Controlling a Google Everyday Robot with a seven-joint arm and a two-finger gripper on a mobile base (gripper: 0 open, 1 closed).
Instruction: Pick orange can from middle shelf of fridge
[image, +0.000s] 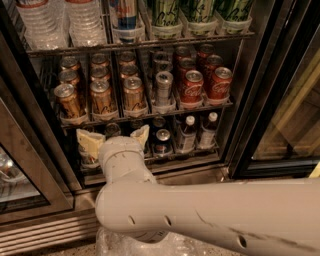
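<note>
Front-row orange can just above the released, wide-apart, empty pincer.

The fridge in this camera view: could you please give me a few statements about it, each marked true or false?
1. The gripper is below the middle shelf, in front of the lowest rack. True.
2. The gripper holds an orange can. False: its jaws stand open and empty, and the orange cans all stand on the middle shelf.
3. Red cans fill the right-hand lanes of the middle shelf. True.
4. The silver can stands at the far left of the middle shelf. False: the silver can stands between the orange cans and the red cans.
</note>
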